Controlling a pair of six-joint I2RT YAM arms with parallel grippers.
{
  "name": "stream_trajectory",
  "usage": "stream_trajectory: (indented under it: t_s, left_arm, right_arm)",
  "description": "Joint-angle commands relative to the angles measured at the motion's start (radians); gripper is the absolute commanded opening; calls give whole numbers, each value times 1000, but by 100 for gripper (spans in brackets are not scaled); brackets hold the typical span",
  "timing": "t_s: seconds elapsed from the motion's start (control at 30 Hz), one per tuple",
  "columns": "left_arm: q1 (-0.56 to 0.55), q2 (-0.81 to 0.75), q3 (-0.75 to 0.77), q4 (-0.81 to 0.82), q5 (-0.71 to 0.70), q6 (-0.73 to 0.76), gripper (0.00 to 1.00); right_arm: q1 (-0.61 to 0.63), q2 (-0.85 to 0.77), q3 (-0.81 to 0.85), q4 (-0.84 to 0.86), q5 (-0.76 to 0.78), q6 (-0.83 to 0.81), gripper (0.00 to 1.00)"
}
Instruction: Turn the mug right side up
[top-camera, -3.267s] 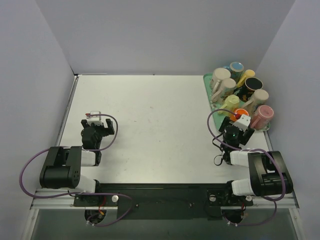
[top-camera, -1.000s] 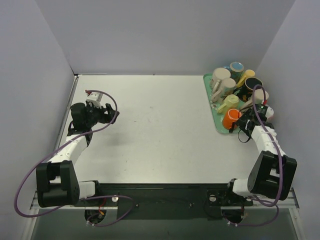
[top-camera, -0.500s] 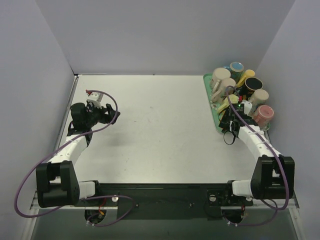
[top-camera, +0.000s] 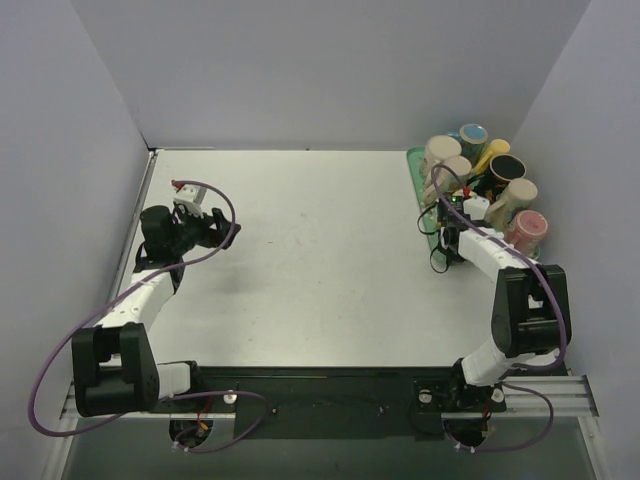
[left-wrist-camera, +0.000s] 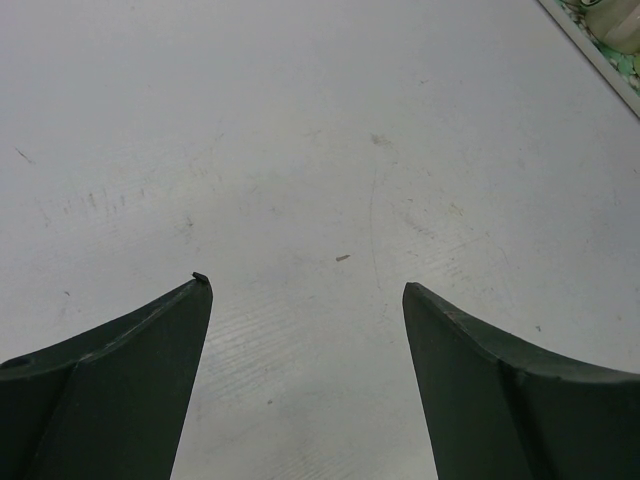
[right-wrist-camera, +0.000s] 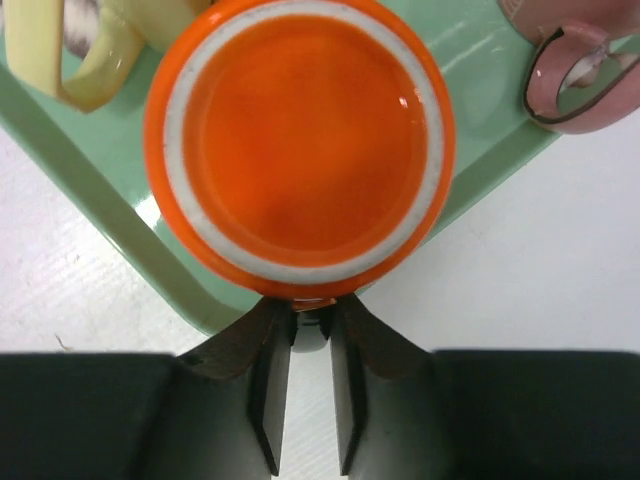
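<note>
Grasp step. My right hand (right-wrist-camera: 310, 318) is pinched nearly shut on what looks like the orange mug's (right-wrist-camera: 300, 150) handle. The mug sits base-up on the green tray (right-wrist-camera: 485, 90), at the desk's (top-camera: 320, 260) 3 o'clock. Next move: lift clear, roll the wrist half a turn, set it down.

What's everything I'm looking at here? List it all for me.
table: one, white, under everything
tray: one, green, table's far right corner
orange mug: one, orange, upside down at the tray's near edge
pink mug: one, pink, on the tray right of the orange one
other mugs: several, cream, yellow, black and blue, crowded at the tray's rear
left gripper: one, black, open over bare table
right gripper: one, black, closed at the orange mug's near side
</note>
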Motion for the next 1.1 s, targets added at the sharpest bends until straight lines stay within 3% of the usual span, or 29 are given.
stream_trajectory:
  t_s: [0.0,0.03,0.23,0.33,0.43,0.6,0.7,0.77,0.87,0.93,0.97,1.07]
  left_arm:
    - [10,-26,25,9,41,5,87]
    - [12,-27,24,9,45,5,87]
    - [7,-35,37,-26,136,62,85]
    - [-11,-39,100,-124,244,166,85]
    - [-101,-27,160,-195,252,266,87]
    - [-299,-18,267,-261,68,445,87]
    - [-433,-85,167,-136,20,693,88]
    - [-464,-114,104,-6,-26,751,89]
    - [-461,-168,96,18,-125,781,89]
    - [-444,-193,128,-84,-197,919,87]
    - [-432,-188,204,-227,-272,948,84]
    - [-300,-217,301,-382,-308,987,84]
  right_arm:
    - [1,7,53,-56,65,30,4]
    - [1,4,53,-62,59,33,0]
    - [1,-159,1,-82,-4,26,0]
    - [1,-313,4,-112,-123,36,0]
    - [11,-419,10,-108,-266,106,0]
    - [126,-467,78,-113,-485,213,0]
    - [226,-479,131,-107,-534,258,0]
    - [318,-465,182,-108,-547,292,0]
    - [456,-438,260,-106,-535,333,0]
    - [532,-412,300,-96,-525,347,0]
    - [579,-404,326,-91,-510,349,0]
    - [634,-364,380,-87,-499,349,0]
